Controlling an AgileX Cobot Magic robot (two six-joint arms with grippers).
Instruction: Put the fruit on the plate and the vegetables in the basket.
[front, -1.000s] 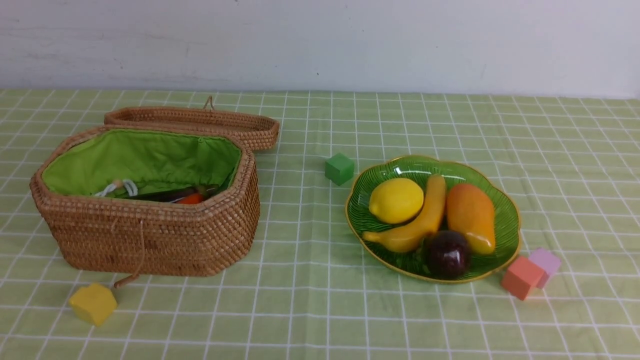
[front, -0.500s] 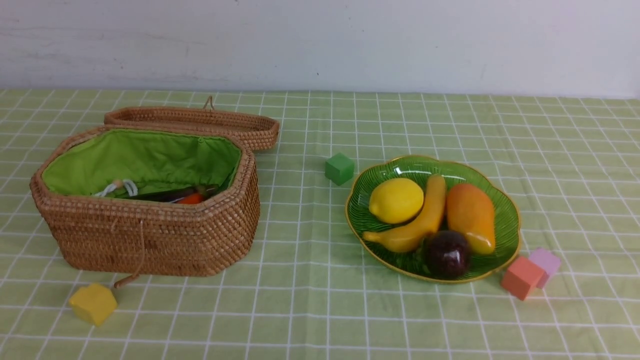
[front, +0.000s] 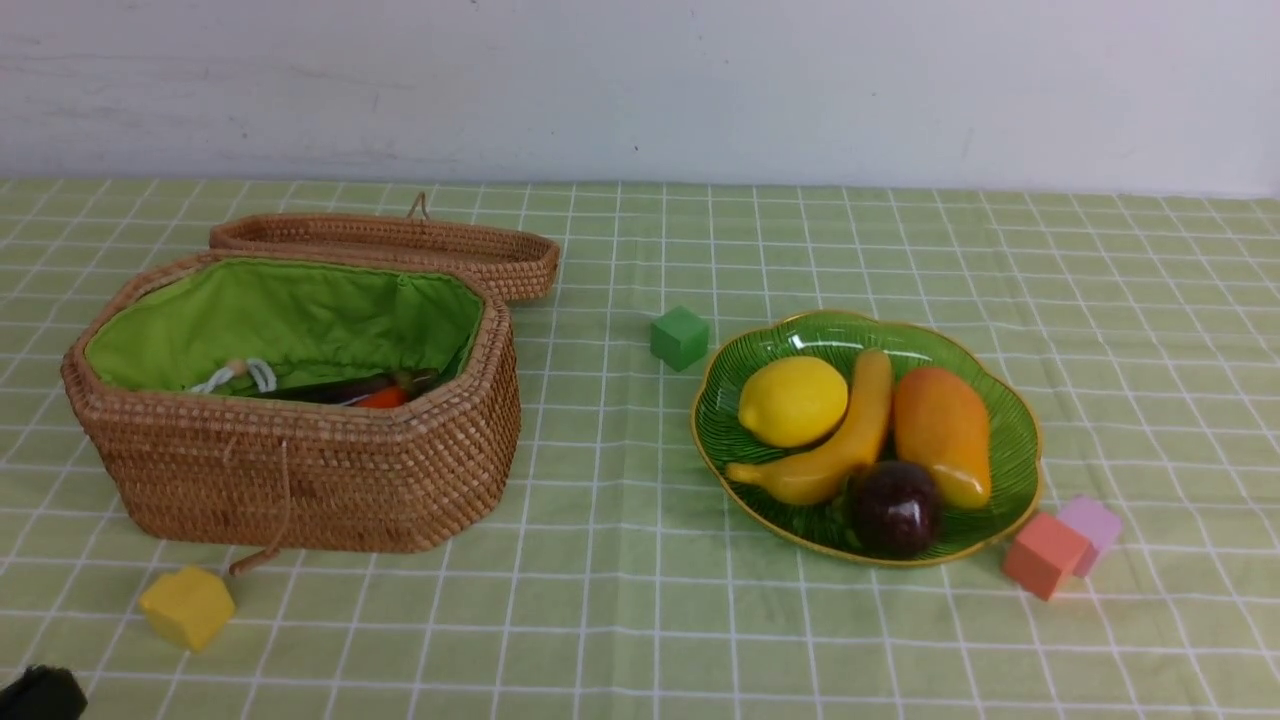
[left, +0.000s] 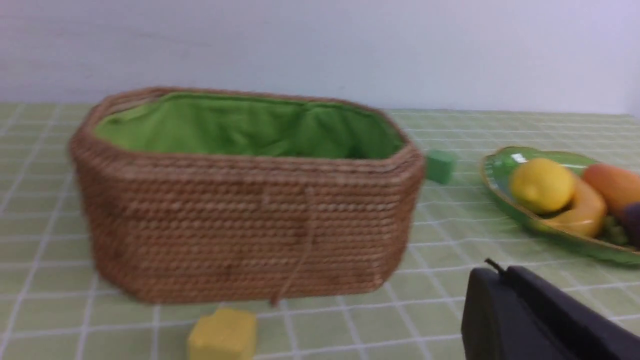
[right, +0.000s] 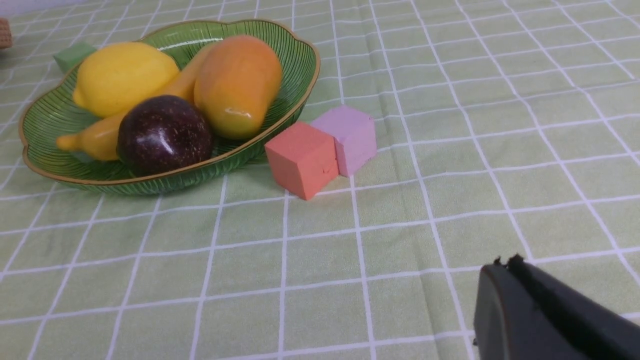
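The green plate (front: 1005, 415) on the right holds the fruit: a lemon (front: 792, 400), a banana (front: 840, 440), a mango (front: 940, 430) and a dark purple mangosteen (front: 893, 507). The open wicker basket (front: 300, 470) on the left has vegetables inside; a sliver of dark eggplant (front: 320, 390) and red-orange carrot (front: 380, 398) shows above its rim. My left gripper (left: 500, 272) is shut and empty, held up in front of the basket (left: 240, 220); its tip (front: 40, 692) peeks in at the front view's lower left corner. My right gripper (right: 505, 264) is shut and empty over the cloth, near the plate (right: 300, 65).
Foam cubes lie loose: a yellow one (front: 187, 606) in front of the basket, a green one (front: 679, 337) between basket and plate, a red one (front: 1043, 555) and a pink one (front: 1092, 522) against the plate's right rim. The basket lid (front: 400, 245) lies open behind it.
A dark tip of my left gripper has come into the front view's lower left corner. Basket, plate and cubes have not moved.
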